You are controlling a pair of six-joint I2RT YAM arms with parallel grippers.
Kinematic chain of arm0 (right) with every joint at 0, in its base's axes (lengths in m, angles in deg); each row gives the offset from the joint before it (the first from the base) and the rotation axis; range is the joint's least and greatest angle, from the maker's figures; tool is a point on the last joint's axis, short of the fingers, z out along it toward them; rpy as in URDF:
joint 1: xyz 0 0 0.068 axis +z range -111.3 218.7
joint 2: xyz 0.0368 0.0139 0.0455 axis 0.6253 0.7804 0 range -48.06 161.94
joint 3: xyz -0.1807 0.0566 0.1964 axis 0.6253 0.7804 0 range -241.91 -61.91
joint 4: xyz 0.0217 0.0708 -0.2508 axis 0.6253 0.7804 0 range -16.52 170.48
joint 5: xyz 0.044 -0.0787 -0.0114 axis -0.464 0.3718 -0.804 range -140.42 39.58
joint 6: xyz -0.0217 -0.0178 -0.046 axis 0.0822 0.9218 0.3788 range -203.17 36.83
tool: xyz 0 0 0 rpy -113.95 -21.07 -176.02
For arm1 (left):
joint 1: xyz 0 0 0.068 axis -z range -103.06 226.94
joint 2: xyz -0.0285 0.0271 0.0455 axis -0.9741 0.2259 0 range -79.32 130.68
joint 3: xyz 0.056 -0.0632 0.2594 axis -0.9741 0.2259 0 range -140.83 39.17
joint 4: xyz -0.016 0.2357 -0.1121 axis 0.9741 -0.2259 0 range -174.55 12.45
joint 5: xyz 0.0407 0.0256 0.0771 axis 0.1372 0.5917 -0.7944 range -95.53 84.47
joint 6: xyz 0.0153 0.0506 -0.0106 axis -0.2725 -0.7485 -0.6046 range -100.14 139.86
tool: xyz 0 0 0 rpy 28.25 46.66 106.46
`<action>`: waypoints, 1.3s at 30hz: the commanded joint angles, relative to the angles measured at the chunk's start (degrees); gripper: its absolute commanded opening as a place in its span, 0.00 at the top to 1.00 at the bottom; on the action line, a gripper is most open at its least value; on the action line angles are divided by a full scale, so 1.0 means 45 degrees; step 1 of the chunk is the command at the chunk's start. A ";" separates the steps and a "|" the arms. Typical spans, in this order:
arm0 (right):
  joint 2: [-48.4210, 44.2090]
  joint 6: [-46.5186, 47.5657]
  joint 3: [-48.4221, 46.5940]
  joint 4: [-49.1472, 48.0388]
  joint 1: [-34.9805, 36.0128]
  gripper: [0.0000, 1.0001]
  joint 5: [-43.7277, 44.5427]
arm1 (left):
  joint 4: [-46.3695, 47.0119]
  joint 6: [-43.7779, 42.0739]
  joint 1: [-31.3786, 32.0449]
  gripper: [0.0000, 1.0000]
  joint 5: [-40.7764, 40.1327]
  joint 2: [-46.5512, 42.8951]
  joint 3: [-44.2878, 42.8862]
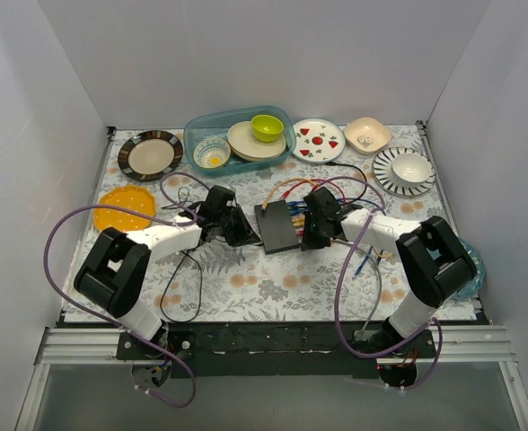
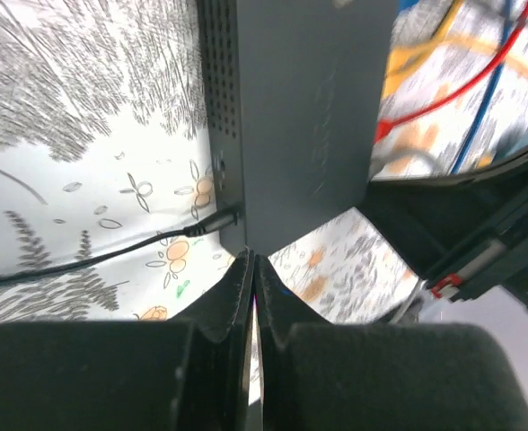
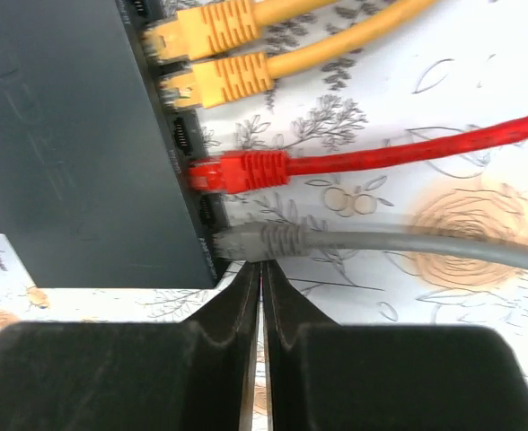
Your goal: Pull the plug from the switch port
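The switch [image 1: 277,226] is a flat black box in the middle of the table, between my two grippers. In the right wrist view the switch [image 3: 66,135] has two yellow plugs [image 3: 217,54], a red plug [image 3: 242,171] and a grey plug [image 3: 259,241] in its port row. My right gripper [image 3: 261,266] is shut and empty, its tips right beneath the grey plug. My left gripper [image 2: 253,262] is shut and empty at the near corner of the switch [image 2: 309,117], beside a thin black cord [image 2: 212,223] plugged into its side.
Coloured cables [image 1: 336,190] fan out right and behind the switch. A blue tub [image 1: 237,139] with bowls, a striped plate [image 1: 150,154], a strawberry plate [image 1: 318,140] and bowls stand along the back. A yellow plate [image 1: 125,206] lies left. Black cords [image 1: 188,193] lie near the left arm.
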 commanded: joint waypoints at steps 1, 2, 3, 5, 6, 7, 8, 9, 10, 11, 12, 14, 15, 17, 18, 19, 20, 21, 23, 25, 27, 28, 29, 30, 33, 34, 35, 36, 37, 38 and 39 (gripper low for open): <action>-0.1120 0.0466 -0.0060 0.0651 -0.0097 0.89 0.0849 | -0.0834 -0.0046 -0.0233 1.00 -0.2871 -0.1734 -0.0892; -0.1455 0.0446 0.0154 0.0651 -0.0078 0.88 0.0849 | -0.0973 -0.0105 -0.0292 1.00 -0.3283 -0.1754 -0.1165; -0.1749 0.0427 0.0195 0.0670 -0.0078 0.87 0.0946 | -0.1090 -0.0203 -0.0370 0.98 -0.3867 -0.1619 -0.1516; -0.2317 0.0485 0.0156 0.0612 -0.0078 0.86 0.1083 | -0.1596 -0.0339 -0.0585 0.97 -0.4574 -0.0899 -0.2629; -0.2337 0.0543 -0.0153 0.0592 -0.0078 0.85 0.1238 | -0.1638 -0.0437 -0.0682 0.96 -0.4750 -0.0566 -0.2961; -0.2183 0.0602 -0.0427 0.0650 -0.0097 0.85 0.1337 | -0.1967 -0.0496 -0.0818 0.96 -0.4810 0.0249 -0.3680; -0.1969 0.0815 -0.0739 0.0921 -0.0097 0.84 0.1473 | -0.2164 -0.0555 -0.0897 0.96 -0.4868 0.0644 -0.4016; -0.1715 0.0952 -0.1613 0.1059 -0.0097 0.84 0.1668 | -0.2398 -0.0594 -0.0937 0.96 -0.4849 0.1035 -0.4309; -0.1055 0.1051 -0.2027 0.1216 -0.0155 0.84 0.1728 | -0.2864 -0.0614 -0.1014 0.97 -0.4830 0.1773 -0.4622; -0.0681 0.1264 -0.2554 0.1333 -0.0175 0.84 0.1786 | -0.3043 -0.0672 -0.1034 0.97 -0.4849 0.1993 -0.4953; -0.0291 0.1363 -0.3390 0.1470 -0.0311 0.84 0.1826 | -0.3122 -0.0692 -0.1054 0.97 -0.4810 0.2170 -0.4976; 0.0901 0.1442 -0.4293 0.1607 -0.0467 0.84 0.1807 | -0.3065 -0.0634 -0.1054 0.97 -0.4810 0.2346 -0.4647; 0.1291 0.1461 -0.4684 0.1743 -0.0565 0.84 0.1729 | -0.2987 -0.0614 -0.1054 0.97 -0.4849 0.2366 -0.4470; 0.2425 0.1442 -0.5856 0.1900 -0.0761 0.84 0.1650 | -0.2985 -0.0555 -0.1074 0.97 -0.4965 0.2522 -0.4235; 0.2776 0.1481 -0.6266 0.1997 -0.0800 0.85 0.1670 | -0.3044 -0.0555 -0.1074 0.97 -0.5024 0.2562 -0.4099; 0.3418 0.1539 -0.6618 0.2172 -0.0820 0.85 0.1689 | -0.3083 -0.0555 -0.1093 0.97 -0.5083 0.2620 -0.4001; 0.3734 0.1559 -0.7298 0.2309 -0.0839 0.85 0.1747 | -0.3103 -0.0555 -0.1113 0.97 -0.5122 0.2621 -0.3922; 0.4027 0.1617 -0.7634 0.2446 -0.0839 0.85 0.1767 | -0.3122 -0.0555 -0.1113 0.97 -0.5103 0.2621 -0.3786; 0.4828 0.1774 -0.8394 0.2915 -0.0820 0.85 0.1767 | -0.3317 -0.0536 -0.1132 0.97 -0.5064 0.2621 -0.3688; 0.5355 0.1910 -0.8652 0.3091 -0.0820 0.85 0.1593 | -0.3376 -0.0516 -0.1113 0.97 -0.4753 0.2407 -0.3280; 0.5474 0.2008 -0.8575 0.2918 -0.0762 0.85 0.1087 | -0.3338 -0.0283 -0.1113 0.97 -0.4538 0.2056 -0.2830; 0.5398 0.2047 -0.8439 0.2742 -0.0645 0.85 0.0929 | -0.3221 -0.0204 -0.1113 0.97 -0.4440 0.1667 -0.2306; 0.5320 0.2202 -0.8283 0.2218 -0.0528 0.85 0.0715 | -0.3143 -0.0030 -0.1113 0.97 -0.4342 0.1470 -0.2069; 0.5280 0.2281 -0.7972 0.2001 -0.0430 0.85 0.0326 | -0.3103 0.0069 -0.1113 0.97 -0.4283 0.1294 -0.1854; 0.5299 0.2458 -0.7833 0.1803 0.0154 0.85 -0.0359 | -0.3005 0.0401 -0.1113 0.97 -0.3662 0.0572 -0.0994; 0.5299 0.2516 -0.7774 0.1784 0.0273 0.85 -0.0342 | -0.2986 0.0479 -0.1055 0.97 -0.3638 0.0376 -0.0818; 0.5261 0.2536 -0.7658 0.1745 0.0429 0.85 -0.0690 | -0.2947 0.0538 -0.1016 0.97 -0.3619 -0.0148 -0.0429; 0.5163 0.2594 -0.7521 0.1590 0.0720 0.85 -0.0810 | -0.2908 0.0674 -0.0976 0.97 -0.3619 -0.0424 -0.0232; 0.5008 0.2575 -0.7152 0.1511 0.0897 0.85 -0.0849 | -0.2927 0.0695 -0.0937 0.97 -0.3677 -0.0716 -0.0076; 0.4890 0.2575 -0.6936 0.1413 0.1034 0.85 -0.0908 | -0.2947 0.0733 -0.0937 0.96 -0.3697 -0.1299 0.0274; 0.4754 0.2459 -0.6683 0.1296 0.1268 0.84 -0.1044 | -0.3024 0.0889 -0.0918 0.96 -0.3755 -0.1537 0.0394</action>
